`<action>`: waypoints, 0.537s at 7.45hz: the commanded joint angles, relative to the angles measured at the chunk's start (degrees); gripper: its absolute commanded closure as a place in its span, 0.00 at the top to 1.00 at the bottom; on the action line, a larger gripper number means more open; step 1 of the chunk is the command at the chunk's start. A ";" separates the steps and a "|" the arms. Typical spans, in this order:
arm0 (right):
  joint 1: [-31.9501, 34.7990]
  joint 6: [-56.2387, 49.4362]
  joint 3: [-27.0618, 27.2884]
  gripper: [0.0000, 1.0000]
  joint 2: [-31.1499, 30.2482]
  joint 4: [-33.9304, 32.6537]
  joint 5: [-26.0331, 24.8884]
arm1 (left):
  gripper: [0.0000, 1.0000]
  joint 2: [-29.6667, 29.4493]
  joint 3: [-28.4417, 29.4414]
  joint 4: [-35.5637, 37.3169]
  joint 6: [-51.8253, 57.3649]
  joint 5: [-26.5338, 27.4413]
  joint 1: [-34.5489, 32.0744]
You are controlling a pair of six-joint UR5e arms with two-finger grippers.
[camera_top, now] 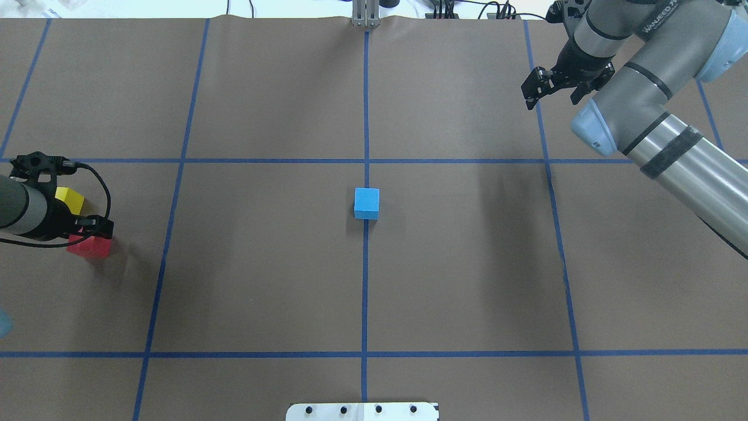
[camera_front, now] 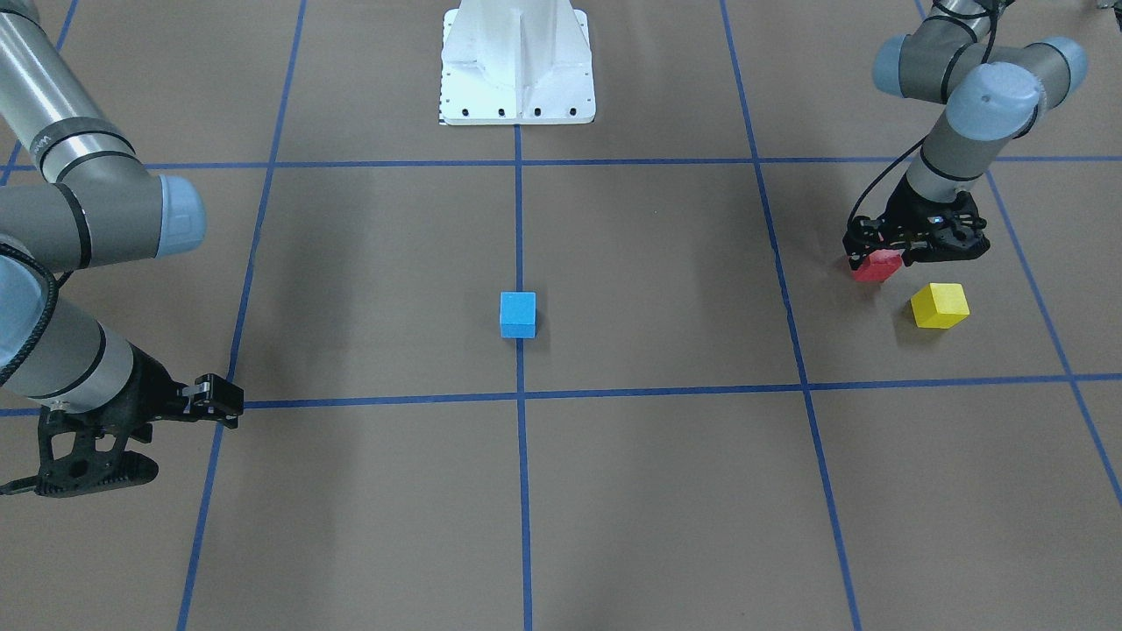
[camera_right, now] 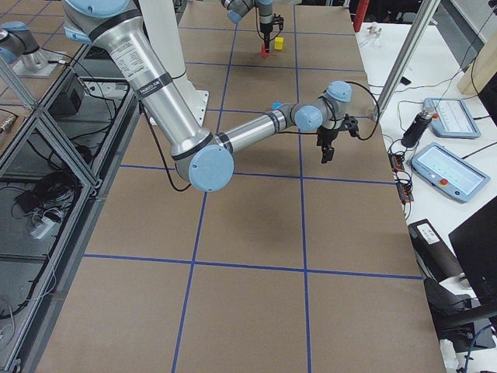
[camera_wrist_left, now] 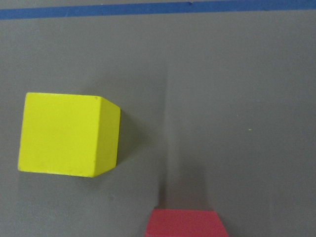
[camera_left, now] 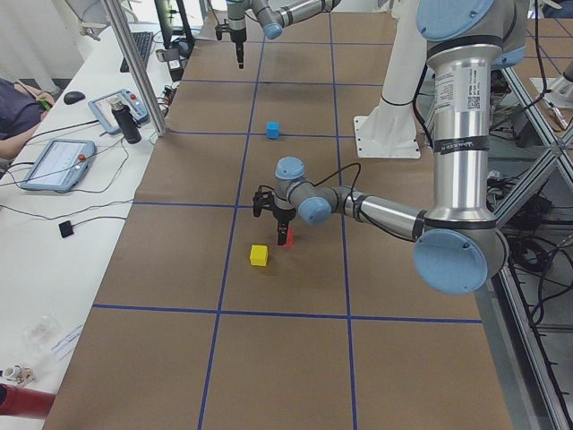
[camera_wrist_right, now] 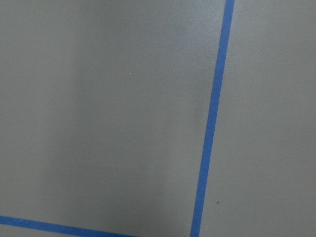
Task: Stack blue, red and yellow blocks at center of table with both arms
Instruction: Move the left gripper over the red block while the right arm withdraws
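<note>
The overhead view half hides the yellow block [camera_top: 70, 200] behind the left arm; the front view shows it whole, far to the robot's left of the central blue block [camera_front: 517, 314]. The left pincer [camera_front: 885, 252] points down there, over the red block [camera_front: 875, 267]. The right pincer [camera_front: 219, 403] hangs far right of the blue block; it is spread wide.

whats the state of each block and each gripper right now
blue block, alone at table centre, nothing on it
red block, under the left gripper, grip unclear
yellow block, free on the table, apart from the red block
left gripper, down over the red block, open or shut unclear
right gripper, open, empty, far from the blocks
</note>
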 commanded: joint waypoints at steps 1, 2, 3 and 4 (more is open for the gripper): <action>0.00 -0.09 0.17 1.00 -0.49 0.29 0.00 | 0.00 -0.23 0.18 0.16 0.21 0.07 0.01; 0.00 0.00 0.26 1.00 -0.49 0.12 0.17 | 0.00 -0.23 -0.68 0.60 0.56 -0.28 -0.07; 0.18 0.00 0.35 1.00 -0.58 0.12 0.35 | 0.00 -0.23 -1.56 1.39 0.56 -0.54 -0.07; 0.35 0.00 0.35 1.00 -0.58 0.03 0.35 | 0.00 -2.23 -1.66 4.53 0.56 -0.55 -0.25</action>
